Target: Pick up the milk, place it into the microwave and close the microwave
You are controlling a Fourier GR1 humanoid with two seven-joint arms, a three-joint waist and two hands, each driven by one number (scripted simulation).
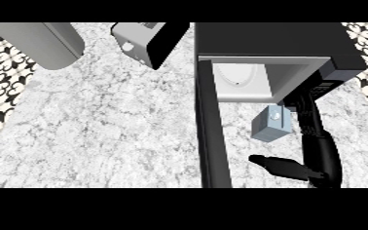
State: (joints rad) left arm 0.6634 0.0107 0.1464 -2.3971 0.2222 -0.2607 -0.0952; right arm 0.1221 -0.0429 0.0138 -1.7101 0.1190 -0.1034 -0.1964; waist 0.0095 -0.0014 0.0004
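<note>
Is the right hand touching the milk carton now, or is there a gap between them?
Cannot tell. In the head view the right hand lies right beside the milk carton, its fingers reaching past the carton's right edge, but neither contact nor gap shows plainly.

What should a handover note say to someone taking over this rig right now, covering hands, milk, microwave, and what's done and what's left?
Right hand: raised in front of the microwave's opening, fingers beside the milk, not gripping it.
Left hand: not in view.
Milk: on the counter, just outside the cavity, not yet inside.
Microwave: stands at the right; its door is swung fully open, and the round plate inside shows.
Done: right hand brought beside the milk.
Left: pick up the milk, set it inside, let go, withdraw, close the door.
</note>
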